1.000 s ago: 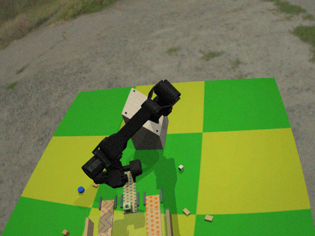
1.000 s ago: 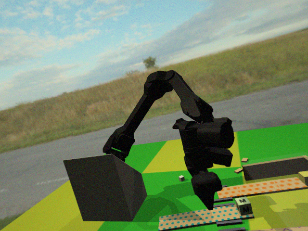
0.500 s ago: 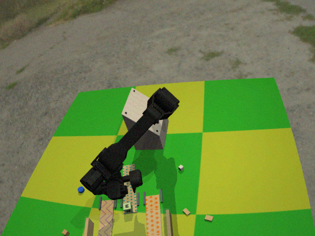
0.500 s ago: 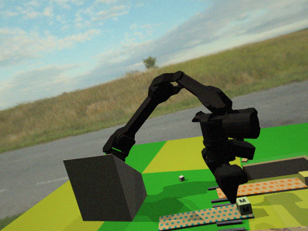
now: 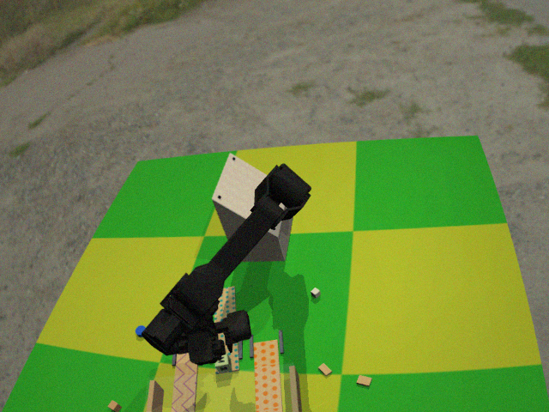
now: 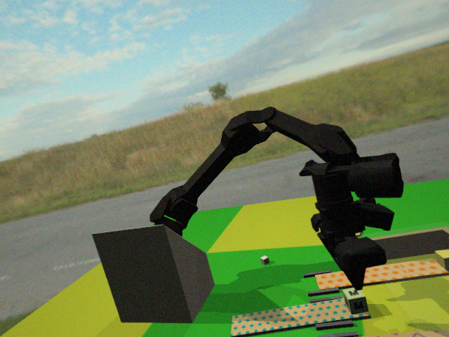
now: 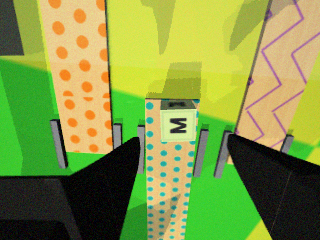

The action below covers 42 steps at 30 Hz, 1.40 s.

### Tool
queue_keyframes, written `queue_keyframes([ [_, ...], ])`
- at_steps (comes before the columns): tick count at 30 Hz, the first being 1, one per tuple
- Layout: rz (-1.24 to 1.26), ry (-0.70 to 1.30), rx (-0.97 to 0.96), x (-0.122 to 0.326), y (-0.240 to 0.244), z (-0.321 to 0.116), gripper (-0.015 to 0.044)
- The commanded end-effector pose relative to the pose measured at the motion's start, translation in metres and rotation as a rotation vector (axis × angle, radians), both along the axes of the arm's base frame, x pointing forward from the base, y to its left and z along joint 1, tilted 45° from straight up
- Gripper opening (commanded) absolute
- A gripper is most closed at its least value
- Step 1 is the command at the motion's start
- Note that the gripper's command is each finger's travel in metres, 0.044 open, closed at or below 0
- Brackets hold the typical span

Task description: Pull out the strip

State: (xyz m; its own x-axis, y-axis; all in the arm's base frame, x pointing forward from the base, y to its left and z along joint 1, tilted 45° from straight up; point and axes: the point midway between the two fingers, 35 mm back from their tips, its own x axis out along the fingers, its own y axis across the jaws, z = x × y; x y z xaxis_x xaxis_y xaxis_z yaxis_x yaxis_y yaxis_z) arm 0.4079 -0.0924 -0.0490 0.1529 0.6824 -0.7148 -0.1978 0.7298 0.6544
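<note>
strip (image 7: pixel 170 170) with teal dots seemingly drawn out already, cube (image 7: pixel 178 123) marked m resting on its end. gripper (image 7: pixel 182 165) poised just short of cube, half-closed, grasping nothing. grasp and lift left.
</note>
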Motion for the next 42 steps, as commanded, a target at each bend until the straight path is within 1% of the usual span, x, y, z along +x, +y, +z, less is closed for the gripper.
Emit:
queue_keyframes([
  [1, -0.002, 0.008, 0.008, 0.002, 0.006, -0.007, 0.025],
  [26, -0.002, 0.008, 0.01, 0.007, 0.036, -0.035, 0.025],
  [35, -0.002, 0.008, 0.011, 0.007, 0.037, -0.037, 0.025],
  [39, 0.003, -0.001, 0.003, 0.009, 0.036, -0.035, 0.0145],
  [42, 0.003, -0.001, 0.003, 0.009, 0.036, -0.035, 0.0125],
])
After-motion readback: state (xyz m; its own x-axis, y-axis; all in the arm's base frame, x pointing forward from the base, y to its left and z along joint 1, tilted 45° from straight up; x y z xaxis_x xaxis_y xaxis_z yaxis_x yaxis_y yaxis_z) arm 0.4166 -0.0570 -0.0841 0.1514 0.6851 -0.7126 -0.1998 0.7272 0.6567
